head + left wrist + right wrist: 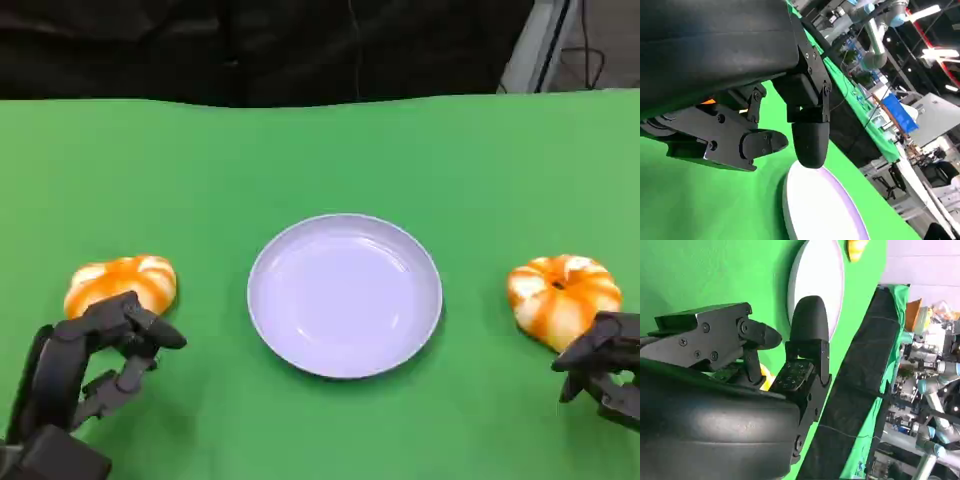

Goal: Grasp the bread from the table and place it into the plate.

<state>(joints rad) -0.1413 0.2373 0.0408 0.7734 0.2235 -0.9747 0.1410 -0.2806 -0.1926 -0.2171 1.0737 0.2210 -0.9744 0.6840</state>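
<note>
A white round plate (pixel 345 295) lies empty at the middle of the green table. One orange-and-white bread bun (pixel 121 283) lies to its left, another bun (pixel 563 296) to its right. My left hand (pixel 85 375) hovers just in front of the left bun, fingers apart, holding nothing. My right hand (pixel 605 365) sits just in front of the right bun, fingers apart and empty. The left wrist view shows the plate (pixel 822 210) beyond my fingers (pixel 810 135) and a sliver of bun (pixel 707 101). In the right wrist view the plate (pixel 825 270) and the far bun (pixel 857 249) appear past my fingers (pixel 810 322).
The green table (pixel 320 150) ends at a dark back edge. Beyond it stands a dark backdrop and a metal stand at the back right. Lab benches and a robot arm (pixel 875 35) show far off in the wrist views.
</note>
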